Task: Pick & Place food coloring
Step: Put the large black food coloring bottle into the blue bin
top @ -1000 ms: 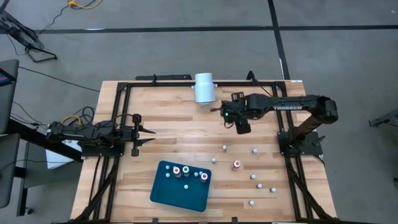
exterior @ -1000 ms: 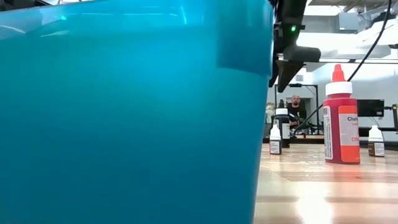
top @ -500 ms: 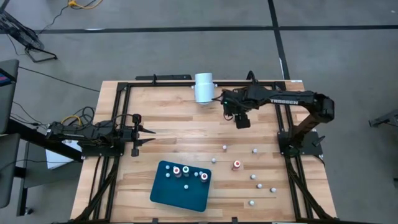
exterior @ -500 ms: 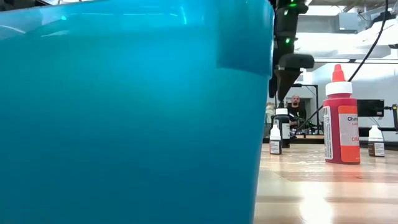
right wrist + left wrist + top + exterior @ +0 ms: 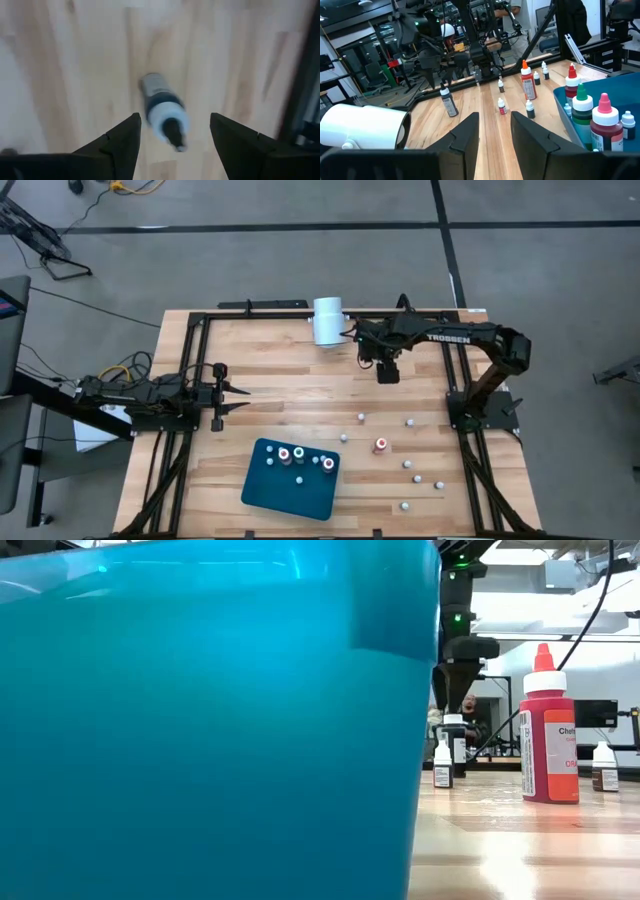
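High view: food coloring bottles all upright, caps up, long axes vertical; about seven loose on the table at its right-near part, one larger and red, about eight more standing in the one teal tray; in the right wrist view one more bottle stands under the right claw, fingers spread wide, grasping nothing, just beside the one white cylinder; left claw at table's left, partly parted, empty.
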Available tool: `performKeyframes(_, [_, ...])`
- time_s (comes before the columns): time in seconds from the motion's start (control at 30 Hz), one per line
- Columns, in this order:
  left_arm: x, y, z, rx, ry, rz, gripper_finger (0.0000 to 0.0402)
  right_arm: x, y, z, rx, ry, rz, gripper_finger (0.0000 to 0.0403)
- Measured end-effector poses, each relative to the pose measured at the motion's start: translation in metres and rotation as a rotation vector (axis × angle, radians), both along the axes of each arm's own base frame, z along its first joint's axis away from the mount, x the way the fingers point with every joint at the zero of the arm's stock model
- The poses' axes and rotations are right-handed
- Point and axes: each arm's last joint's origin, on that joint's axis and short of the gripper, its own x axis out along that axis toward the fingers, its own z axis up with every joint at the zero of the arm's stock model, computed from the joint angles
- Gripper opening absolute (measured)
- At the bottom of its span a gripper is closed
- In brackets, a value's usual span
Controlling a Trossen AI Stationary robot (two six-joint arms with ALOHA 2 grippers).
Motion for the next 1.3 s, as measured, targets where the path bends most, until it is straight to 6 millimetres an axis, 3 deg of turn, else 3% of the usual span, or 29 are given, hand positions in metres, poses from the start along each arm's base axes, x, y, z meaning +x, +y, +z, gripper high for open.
performKeyframes(0.23, [0.0, 0.0, 0.0, 0.0, 0.0, 0.0, 0.0105, -0.006, -0.001, -0.023, 0.051, 0.0, -0.011, 0.0228])
performKeyframes(0.43, [0.0, 0.0, 0.0, 0.0, 0.0, 0.0, 0.0105, -0.005, -0.001, -0.028, 0.041, -0.025, -0.01, 0.0223])
performKeyframes(0.57, [0.0, 0.0, 0.0, 0.0, 0.0, 0.0, 0.0105, -0.005, -0.001, -0.028, 0.041, -0.025, -0.011, 0.0193])
performKeyframes(0.8, [0.0, 0.0, 0.0, 0.0, 0.0, 0.0, 0.0105, -0.005, -0.001, -0.026, 0.037, -0.035, -0.027, 0.0105])
performKeyframes(1.1, [0.0, 0.0, 0.0, 0.0, 0.0, 0.0, 0.0105, -0.004, 0.008, -0.024, 0.067, -0.026, 0.022, 0.0109])
performKeyframes(1.3, [0.0, 0.0, 0.0, 0.0, 0.0, 0.0, 0.0105, 0.005, 0.023, -0.006, 0.121, -0.043, 0.087, 0.0106])
